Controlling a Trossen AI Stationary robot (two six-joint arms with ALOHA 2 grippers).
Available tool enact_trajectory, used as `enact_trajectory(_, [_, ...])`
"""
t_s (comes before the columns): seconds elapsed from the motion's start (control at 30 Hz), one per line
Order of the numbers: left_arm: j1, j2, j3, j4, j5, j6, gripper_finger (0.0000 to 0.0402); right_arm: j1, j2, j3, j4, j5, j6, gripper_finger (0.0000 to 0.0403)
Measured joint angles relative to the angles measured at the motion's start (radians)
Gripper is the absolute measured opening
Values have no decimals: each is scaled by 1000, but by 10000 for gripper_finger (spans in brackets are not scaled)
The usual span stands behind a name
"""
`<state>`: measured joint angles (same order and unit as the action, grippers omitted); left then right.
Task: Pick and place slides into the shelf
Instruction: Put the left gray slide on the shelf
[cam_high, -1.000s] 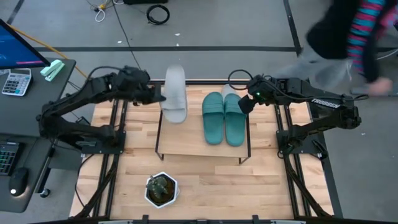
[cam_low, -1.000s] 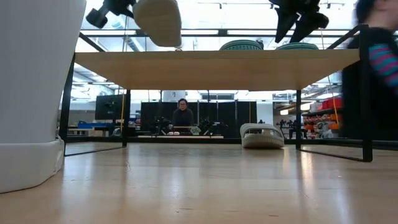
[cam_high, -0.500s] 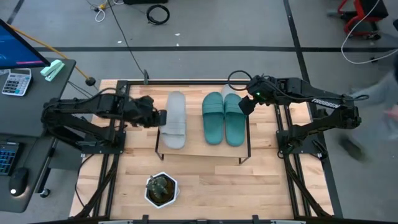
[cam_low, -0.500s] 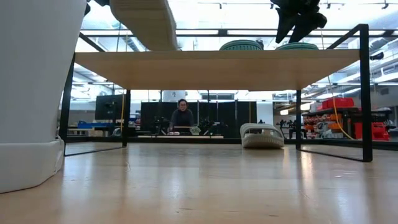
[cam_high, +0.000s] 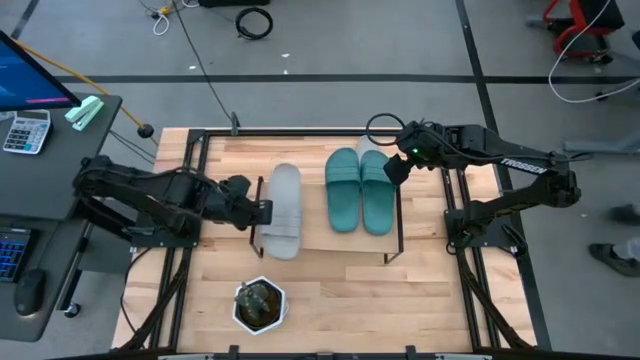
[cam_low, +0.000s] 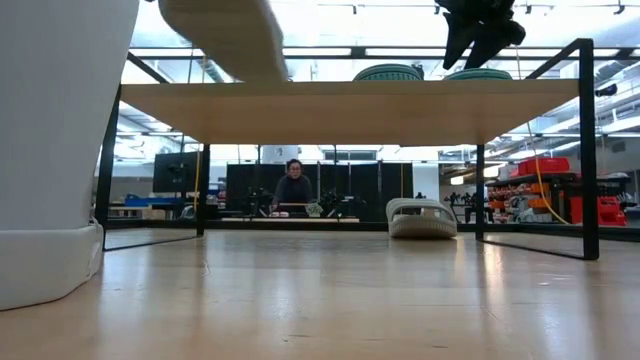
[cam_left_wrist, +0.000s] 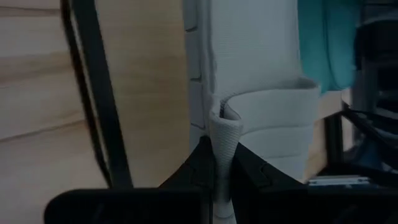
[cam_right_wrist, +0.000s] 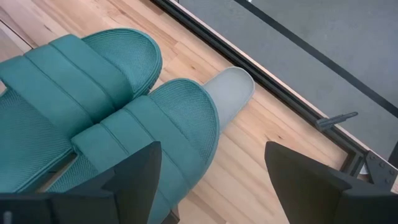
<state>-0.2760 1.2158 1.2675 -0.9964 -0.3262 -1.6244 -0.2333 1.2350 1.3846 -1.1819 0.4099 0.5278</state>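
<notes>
My left gripper (cam_high: 258, 212) is shut on a light grey slide (cam_high: 283, 210) over the left part of the shelf (cam_high: 312, 236). In the low view this slide (cam_low: 215, 35) hangs above the shelf's board (cam_low: 340, 100). The teal pair (cam_high: 358, 190) lies side by side on the board's right half, soles down. My right gripper (cam_high: 395, 166) hovers open over the shelf's far right corner, touching nothing. The second grey slide (cam_right_wrist: 231, 89) lies on the table behind the shelf, also seen under the board (cam_low: 421, 218). My left gripper pinches the grey slide's strap at its left side edge (cam_left_wrist: 221, 127), where the strap meets the sole, between its two fingers (cam_left_wrist: 198, 167). The fingers slant steeply down from the table's left, across the slide. The slide is carried above the shelf's board, lengthwise from far to near.
A potted plant in a white pot (cam_high: 260, 305) stands near the table's near edge and fills the low view's left (cam_low: 50, 150). Black frame rails run along the table's sides. Bare board lies between the grey slide and the teal pair. A person sits far behind (cam_low: 293, 187).
My left gripper has moved toward the table's near edge, carrying the grey slide from above the shelf's far left edge to over the board's left part. The right arm has kept still. A person beyond the table's right side has moved toward the high view's right edge, where the feet still show.
</notes>
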Motion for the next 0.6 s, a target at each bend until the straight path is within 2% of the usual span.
enact_trajectory(0.6, [-96,55,-1,-25,-30,-101,27,0,0,0,0,-11,3,293])
